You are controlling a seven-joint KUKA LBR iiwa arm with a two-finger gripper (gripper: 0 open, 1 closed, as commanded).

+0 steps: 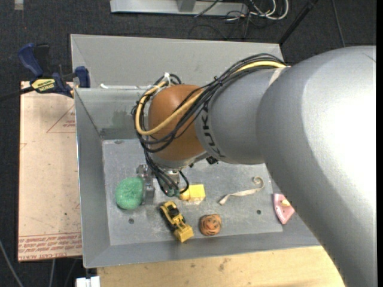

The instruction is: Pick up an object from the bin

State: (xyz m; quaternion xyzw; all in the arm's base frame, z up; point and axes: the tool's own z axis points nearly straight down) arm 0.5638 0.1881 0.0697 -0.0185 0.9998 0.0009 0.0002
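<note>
Checked: claw (157, 183), set low over the floor of the grey bin (90, 160), under the orange wrist cover (173, 124) and its cables (179, 109). Cannot tell how far open; nothing seen in its hold.

Nearest to it: green lumpy ball (129, 194), just beside the claw toward the view's left, resting on the bin floor near the left wall. Also near: small yellow block (193, 192), just beside the claw on the other side. Further toward the front wall: yellow toy digger (175, 221) and brown round piece (210, 224). Well apart: pale curled strip (242, 192) and pink piece (282, 208), close by the arm.

Judged likeliest pick: green lumpy ball. Appears light, soft and rough-surfaced, so unlikely to slip but liable to squash under a hard squeeze. Not fragile by the look of it. Best taken across its middle, at the widest part, from straight above, deep enough to get below the bulge. Caution: little room on the wall side; better closed along the wall than toward it. Not yet lifted.
</note>
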